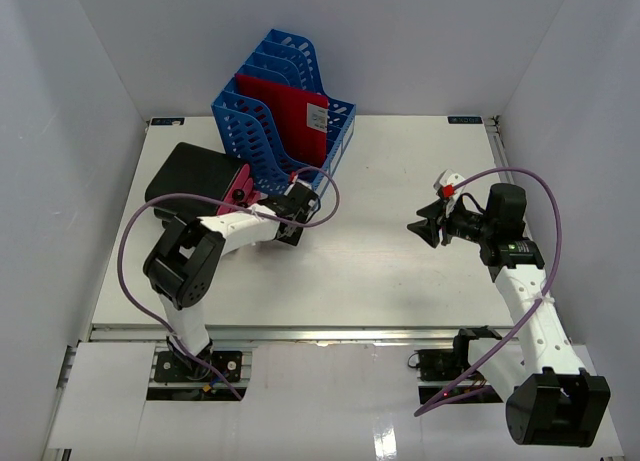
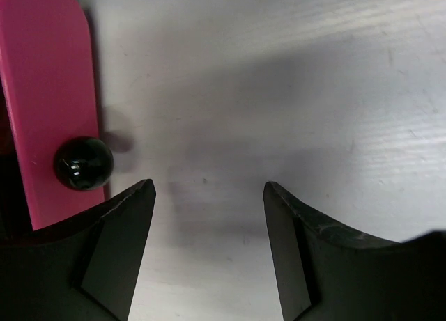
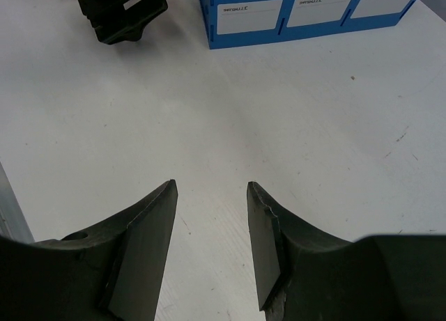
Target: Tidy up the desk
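The white desk (image 1: pixel 390 281) carries a blue slotted file rack (image 1: pixel 285 116) at the back, with a red folder (image 1: pixel 290 116) standing in it. My left gripper (image 1: pixel 298 193) is open and empty, low over bare desk just in front of the rack. In the left wrist view the gripper (image 2: pixel 209 189) has a pink flat item (image 2: pixel 49 91) with a black round knob (image 2: pixel 83 163) to its left, apart from the fingers. My right gripper (image 1: pixel 425 226) is open and empty over the desk's right half. It also shows in the right wrist view (image 3: pixel 211 185).
A black flat item (image 1: pixel 185 176) lies at the desk's left, with the pink item (image 1: pixel 238 193) at its right edge. White walls close in on three sides. A metal rail (image 1: pixel 300 331) runs along the front edge. The right wrist view shows the rack's labelled front (image 3: pixel 306 11).
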Controlling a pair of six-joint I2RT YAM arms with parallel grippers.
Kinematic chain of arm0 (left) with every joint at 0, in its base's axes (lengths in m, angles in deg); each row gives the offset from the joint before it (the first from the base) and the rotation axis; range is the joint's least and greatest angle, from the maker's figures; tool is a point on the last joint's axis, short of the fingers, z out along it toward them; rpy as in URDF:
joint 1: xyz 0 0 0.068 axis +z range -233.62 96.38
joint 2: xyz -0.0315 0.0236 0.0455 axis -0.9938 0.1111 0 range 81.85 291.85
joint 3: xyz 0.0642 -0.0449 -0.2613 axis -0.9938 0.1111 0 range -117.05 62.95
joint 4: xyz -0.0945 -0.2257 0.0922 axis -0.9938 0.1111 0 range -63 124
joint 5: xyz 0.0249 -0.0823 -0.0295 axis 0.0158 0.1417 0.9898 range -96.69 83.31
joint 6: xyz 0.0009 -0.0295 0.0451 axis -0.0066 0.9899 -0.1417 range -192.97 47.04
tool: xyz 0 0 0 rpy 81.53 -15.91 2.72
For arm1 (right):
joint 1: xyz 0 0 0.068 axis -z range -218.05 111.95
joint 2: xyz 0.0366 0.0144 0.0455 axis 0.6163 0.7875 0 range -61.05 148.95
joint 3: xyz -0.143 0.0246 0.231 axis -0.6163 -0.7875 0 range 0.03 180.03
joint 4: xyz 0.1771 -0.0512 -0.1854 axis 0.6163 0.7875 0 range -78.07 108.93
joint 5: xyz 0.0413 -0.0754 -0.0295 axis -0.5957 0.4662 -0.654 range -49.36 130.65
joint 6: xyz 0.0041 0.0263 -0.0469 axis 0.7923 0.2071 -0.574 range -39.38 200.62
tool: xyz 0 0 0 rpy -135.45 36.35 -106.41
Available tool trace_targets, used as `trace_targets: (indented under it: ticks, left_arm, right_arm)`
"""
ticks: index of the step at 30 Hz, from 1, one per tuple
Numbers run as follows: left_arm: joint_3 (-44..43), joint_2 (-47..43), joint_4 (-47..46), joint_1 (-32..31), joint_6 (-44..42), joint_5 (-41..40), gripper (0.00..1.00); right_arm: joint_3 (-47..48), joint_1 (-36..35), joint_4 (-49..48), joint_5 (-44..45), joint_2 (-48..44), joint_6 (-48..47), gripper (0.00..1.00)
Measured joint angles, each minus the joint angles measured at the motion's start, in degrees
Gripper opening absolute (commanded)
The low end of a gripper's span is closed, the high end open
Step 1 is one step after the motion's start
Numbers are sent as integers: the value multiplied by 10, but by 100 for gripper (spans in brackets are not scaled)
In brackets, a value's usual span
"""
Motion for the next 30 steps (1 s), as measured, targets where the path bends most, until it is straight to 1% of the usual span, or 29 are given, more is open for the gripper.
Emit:
trace_targets:
  ticks: [8,14,16,17,18,21,22,23,24,25,30]
  left_arm:
    - [-20,30,-30,30,-15,-54,78]
    - [-26,35,-35,40,-19,-62,78]
    - [-26,35,-35,40,-19,-61,79]
    - [-25,33,-34,40,-19,-58,79]
    - [-24,31,-33,41,-20,-51,80]
    - [0,-1,-32,45,-21,12,83]
    - [15,-20,-30,46,-21,38,90]
    - [33,-49,-28,48,-21,67,94]
    - [49,-81,-26,48,-19,96,94]
    - [64,-114,-26,49,-17,125,95]
    - [133,-328,-64,48,12,291,98]
  right_arm:
    - [0,1,0,0,0,0,52]
    - [0,1,0,0,1,0,52]
    - [0,1,0,0,1,0,54]
    - [0,1,0,0,2,0,61]
    - [0,1,0,0,2,-1,64]
    - [0,1,0,-4,2,-4,77]
    - [0,1,1,-7,1,-5,85]
    - [0,1,1,-10,1,-8,91]
    - [0,1,2,-12,-1,-11,94]
    - [-1,1,2,-14,-3,-15,91]
    - [-1,2,7,-18,-14,-25,90]
